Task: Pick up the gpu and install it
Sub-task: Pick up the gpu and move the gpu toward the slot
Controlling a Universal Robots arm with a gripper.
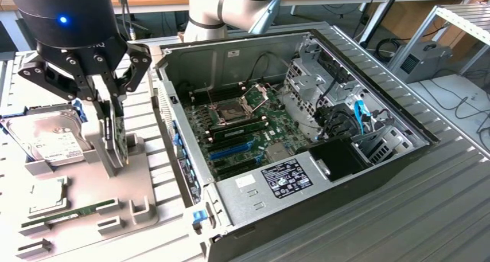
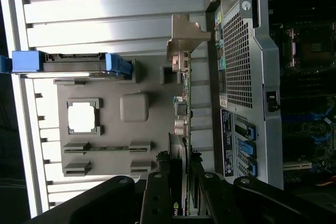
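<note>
Claw (image 1: 113, 121): nearly closed, pinching the gpu (image 1: 119, 140) by both faces.
Gpu: upright on edge in the grey holder tray (image 1: 100, 179), its top edge held in the claw.
Computer case (image 1: 222, 58): open, at the exterior view's right.

Even, cool room light fills the exterior view; the ribbed bench (image 1: 428, 204) carries a soft sheen, and shadows beneath things are faint. A blue lamp (image 1: 63, 19) glows at the exterior view's upper left. In the wrist view the bench glares almost white, while the gripper (image 2: 181, 198) lies in dark shadow.
</note>
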